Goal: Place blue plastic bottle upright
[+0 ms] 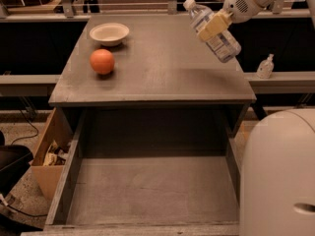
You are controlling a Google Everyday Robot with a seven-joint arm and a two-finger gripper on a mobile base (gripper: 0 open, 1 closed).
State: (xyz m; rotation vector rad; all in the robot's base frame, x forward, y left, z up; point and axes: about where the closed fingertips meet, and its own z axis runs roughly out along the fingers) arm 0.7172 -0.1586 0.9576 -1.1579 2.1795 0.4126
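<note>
- Blue plastic bottle (224, 46) is tilted in the air over the right rear of the tabletop (162, 75), white cap up-left;
- gripper (212, 27) at upper right, jaws clamped on its middle;
- orange ball (102, 61) and white bowl (109, 33) rest at left.

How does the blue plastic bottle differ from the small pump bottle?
The blue plastic bottle is tilted, held aloft by the gripper over the table's right rear; the pump bottle stands upright on a ledge. The blue plastic bottle looks larger and has a screw cap, the pump bottle a pump. Both are clear.
</note>
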